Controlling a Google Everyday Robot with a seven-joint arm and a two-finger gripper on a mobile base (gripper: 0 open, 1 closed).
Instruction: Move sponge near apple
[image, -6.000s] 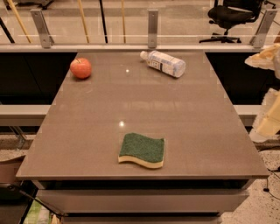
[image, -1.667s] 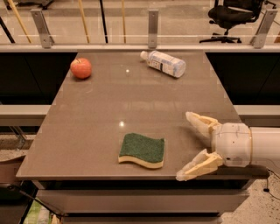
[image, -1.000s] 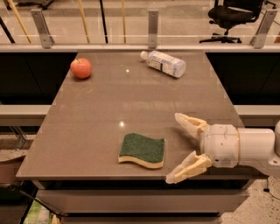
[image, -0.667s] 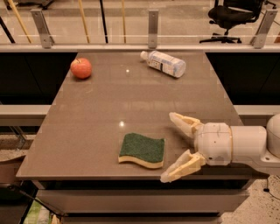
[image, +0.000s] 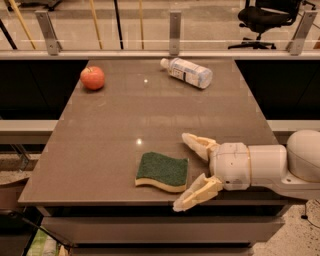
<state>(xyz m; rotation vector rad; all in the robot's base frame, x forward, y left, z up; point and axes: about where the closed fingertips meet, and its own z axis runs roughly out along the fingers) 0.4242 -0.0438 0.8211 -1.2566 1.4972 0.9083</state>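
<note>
Since 0.7 s ago the gripper (image: 180, 172) has slid further left, so its tips now bracket the sponge's right end. Sponge, bottle and apple sit where they sat before.

- Table (image: 125, 115): broad, flat, grey-brown top, smooth and slightly glossy, with two small light glints on it.
- Arm (image: 265, 165): comes in from the right edge, low over the front right of the table. Smooth white cylindrical shell with a rounded joint at the far right.
- Gripper: released, its two fingers (image: 197, 144) spread wide. They are cream-coloured, tapered and slightly knobbly, one pointing up-left and the other down-left past the table's front edge.
- Sponge (image: 162, 170): lies flat near the front edge, a little right of centre. It is a wavy-edged rectangle with a coarse dark green top and a pale yellow foam layer showing along the front side. Its right end sits between the spread fingers, with the lower finger just beside its front right corner. Contact cannot be told.
- Bottle (image: 187, 72): clear plastic with a white label, on its side at the back, cap toward the left.
- Apple (image: 92, 78): small, round, red-orange and smooth-skinned, at the back left corner, well apart from sponge and gripper.
</note>
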